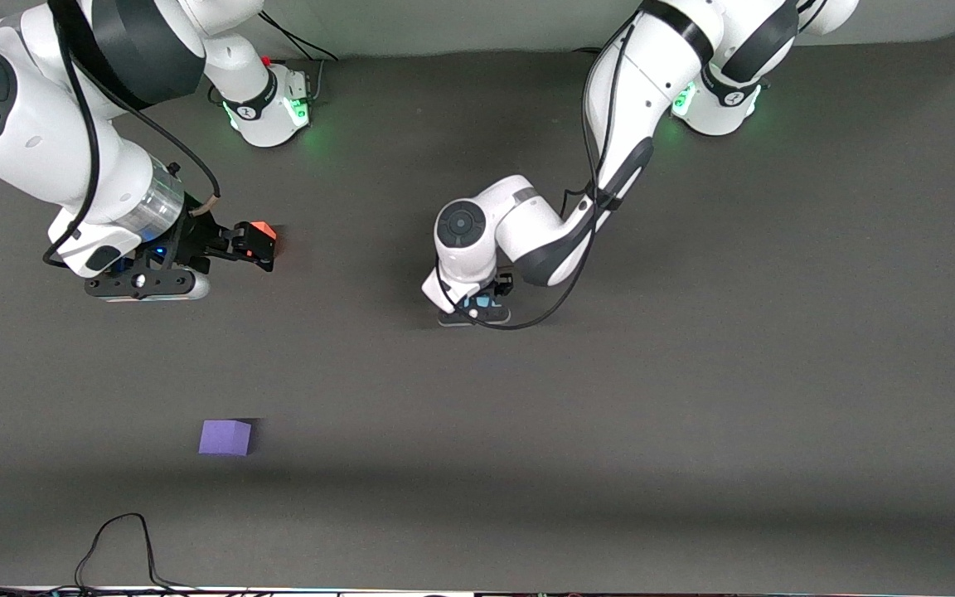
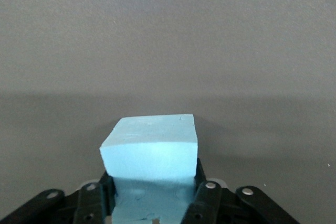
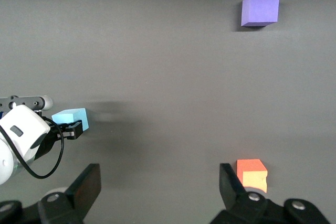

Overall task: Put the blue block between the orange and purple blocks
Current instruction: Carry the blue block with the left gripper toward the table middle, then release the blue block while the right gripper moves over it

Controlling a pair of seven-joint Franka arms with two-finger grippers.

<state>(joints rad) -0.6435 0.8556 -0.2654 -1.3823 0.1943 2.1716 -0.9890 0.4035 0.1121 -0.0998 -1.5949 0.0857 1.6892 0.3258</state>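
My left gripper [image 1: 482, 305] is shut on the light blue block [image 1: 482, 301], low over the middle of the table. In the left wrist view the block [image 2: 149, 148] sits between the two fingers [image 2: 207, 198]. The right wrist view shows it too [image 3: 71, 118]. The orange block [image 1: 263, 230] lies on the table toward the right arm's end. My right gripper [image 1: 252, 249] is open and empty, high above the table. The purple block [image 1: 225, 437] lies nearer the front camera than the orange one; it also shows in the right wrist view [image 3: 259, 9].
The dark grey table mat [image 1: 693, 373] carries only the three blocks. A black cable [image 1: 117, 547] loops at the table's front edge, on the right arm's side.
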